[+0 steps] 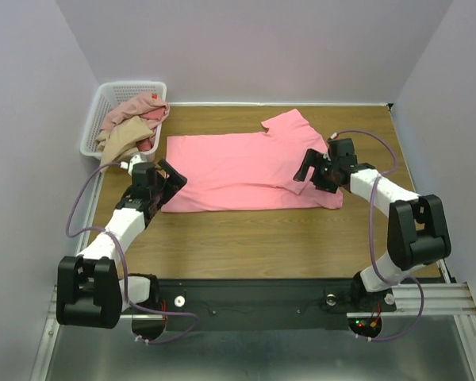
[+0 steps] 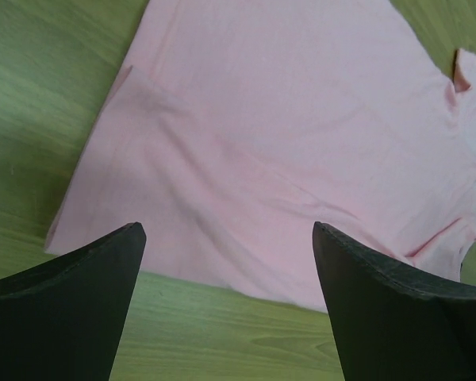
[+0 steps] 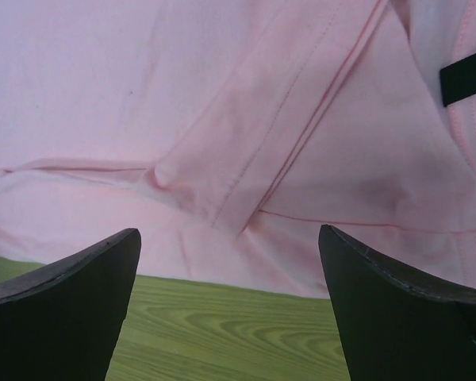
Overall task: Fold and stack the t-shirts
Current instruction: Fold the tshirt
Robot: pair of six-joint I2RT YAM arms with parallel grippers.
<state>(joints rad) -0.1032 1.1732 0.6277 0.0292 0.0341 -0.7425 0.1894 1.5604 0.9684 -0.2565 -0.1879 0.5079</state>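
Pink tee (image 1: 238,171) flat on surface (image 1: 246,238), fold not started (other tees (image 1: 131,123) in basket (image 1: 111,87)). L gripper (image 1: 173,176) + R gripper (image 1: 305,165) jaws wide, empty. Next: pinch near-edge corners, fold.

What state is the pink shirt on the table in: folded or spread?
Spread. The pink shirt lies flat on the table, far sleeve out; a fold shows only near the right claw.

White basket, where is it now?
In the top view, the white basket sits at the far left corner, holding crumpled shirts, left of the spread pink t-shirt.
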